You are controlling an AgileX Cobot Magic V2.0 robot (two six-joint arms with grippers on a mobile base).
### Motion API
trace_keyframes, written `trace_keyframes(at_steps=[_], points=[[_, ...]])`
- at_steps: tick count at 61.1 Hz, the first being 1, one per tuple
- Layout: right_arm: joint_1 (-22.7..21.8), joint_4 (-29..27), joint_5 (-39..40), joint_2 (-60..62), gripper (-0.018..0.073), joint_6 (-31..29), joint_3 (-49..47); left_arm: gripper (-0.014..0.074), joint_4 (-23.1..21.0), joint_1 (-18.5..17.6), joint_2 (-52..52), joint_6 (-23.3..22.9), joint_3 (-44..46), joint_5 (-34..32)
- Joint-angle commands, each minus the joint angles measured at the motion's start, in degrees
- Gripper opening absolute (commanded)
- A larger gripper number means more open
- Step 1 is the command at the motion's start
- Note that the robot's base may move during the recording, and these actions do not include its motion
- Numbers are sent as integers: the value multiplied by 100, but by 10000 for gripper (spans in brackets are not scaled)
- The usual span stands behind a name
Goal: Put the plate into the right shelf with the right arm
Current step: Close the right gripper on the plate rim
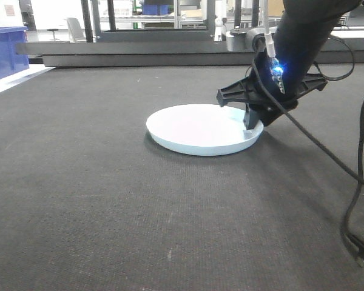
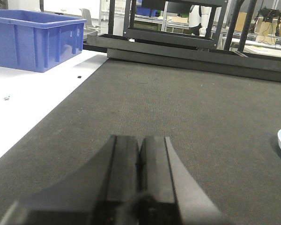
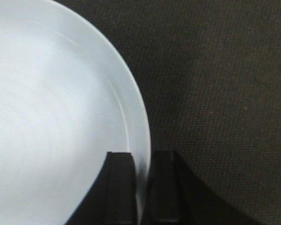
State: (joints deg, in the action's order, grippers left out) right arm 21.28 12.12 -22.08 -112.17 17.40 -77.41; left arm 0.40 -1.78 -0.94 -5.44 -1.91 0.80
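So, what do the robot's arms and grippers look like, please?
The right gripper is matt black, with a wide winged bracket. A blue light glows on its wrist, and thin black cables loop away from the dark arm. The left gripper shows two flat black fingers.

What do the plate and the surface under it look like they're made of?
Plate: smooth, pale blue-white, soft sheen; likely plastic or glazed ceramic, can't tell which. Mat: dark grey, matte; woven fabric or low carpet, judging by its fine ribbed weave.
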Motion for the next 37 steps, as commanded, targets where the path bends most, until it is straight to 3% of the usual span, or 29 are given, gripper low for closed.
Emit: trace_keyframes(at_steps=[1, 16, 37], points=[[-26, 90, 157, 287, 50, -29, -189, -47, 1, 13, -68, -34, -43, -521], [-26, 90, 41, 551, 50, -29, -189, -47, 1, 13, -68, -34, -43, -521], [-262, 90, -402, 2180, 50, -29, 118, -47, 1, 13, -68, -34, -43, -521]])
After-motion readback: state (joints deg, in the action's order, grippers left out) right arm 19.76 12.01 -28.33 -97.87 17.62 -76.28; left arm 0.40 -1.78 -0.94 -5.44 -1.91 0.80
